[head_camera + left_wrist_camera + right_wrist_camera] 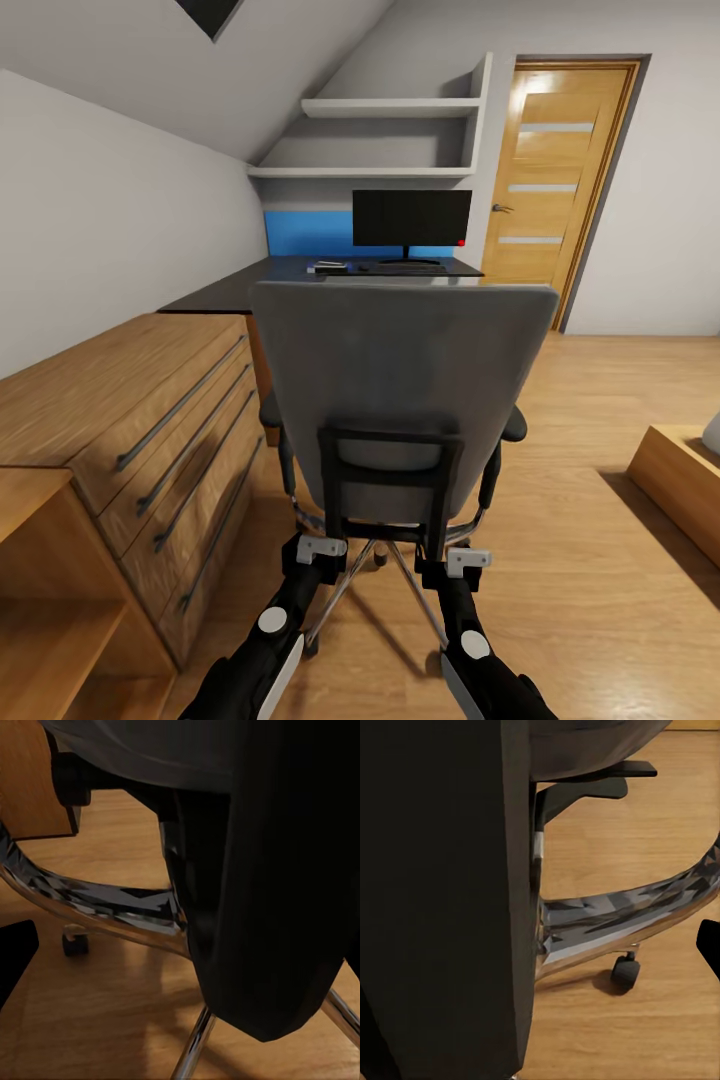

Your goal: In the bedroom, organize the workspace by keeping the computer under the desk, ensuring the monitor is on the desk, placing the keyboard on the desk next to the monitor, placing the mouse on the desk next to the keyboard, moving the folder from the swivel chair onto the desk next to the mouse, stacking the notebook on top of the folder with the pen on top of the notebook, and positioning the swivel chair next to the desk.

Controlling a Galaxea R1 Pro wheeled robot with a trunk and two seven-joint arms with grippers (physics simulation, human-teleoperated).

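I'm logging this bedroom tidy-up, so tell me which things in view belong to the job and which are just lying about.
Part of the job:
swivel chair, both arms reaching to its back frame
desk
monitor
keyboard, apparently, in front of the monitor
small items on the desk, too small to identify

Just there:
chest of drawers
wall shelves
door

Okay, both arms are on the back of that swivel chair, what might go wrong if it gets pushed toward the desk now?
Three risks, as judgement:
1. The swivel chair rides on casters, so uneven pushing may spin it instead of rolling it straight.
2. The dresser stands close on the left; the chair's armrest or the left gripper might catch it.
3. The tall backrest hides much of the desk, so judging the stop is hard.
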